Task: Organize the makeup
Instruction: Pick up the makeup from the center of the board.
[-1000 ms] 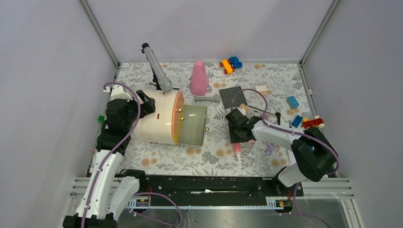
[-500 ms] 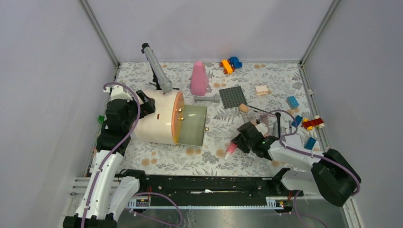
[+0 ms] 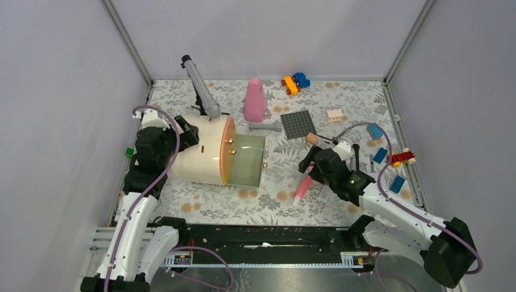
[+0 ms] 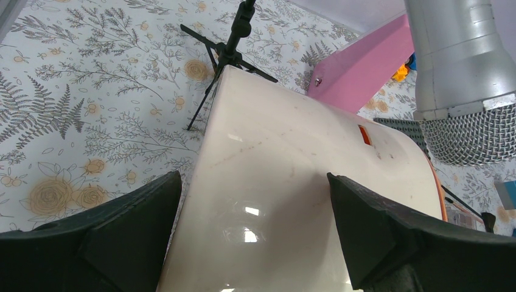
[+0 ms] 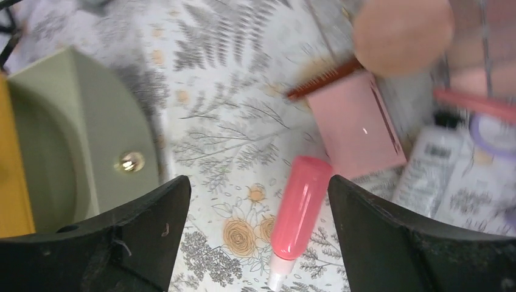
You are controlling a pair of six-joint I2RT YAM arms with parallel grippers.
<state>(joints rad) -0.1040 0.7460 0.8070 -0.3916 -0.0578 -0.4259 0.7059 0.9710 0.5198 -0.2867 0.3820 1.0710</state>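
- The right hand (image 5: 255, 188) hangs empty, fingers apart, over the pink tube (image 5: 298, 204), which lies flat on the desk (image 5: 225, 140) just beside the compact (image 5: 356, 125).
- The left hand (image 4: 254, 176) has its fingers apart, over one end of the cream case (image 4: 292, 158).
- Step in hand, as I judge it: picking up the tube. The next move calls for lowering the right hand and closing it across the tube's body.

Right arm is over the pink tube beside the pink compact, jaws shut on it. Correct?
No: the right gripper has its jaws open; the pink tube lies loose on the mat between them, beside the pink compact. The right wrist view shows it.
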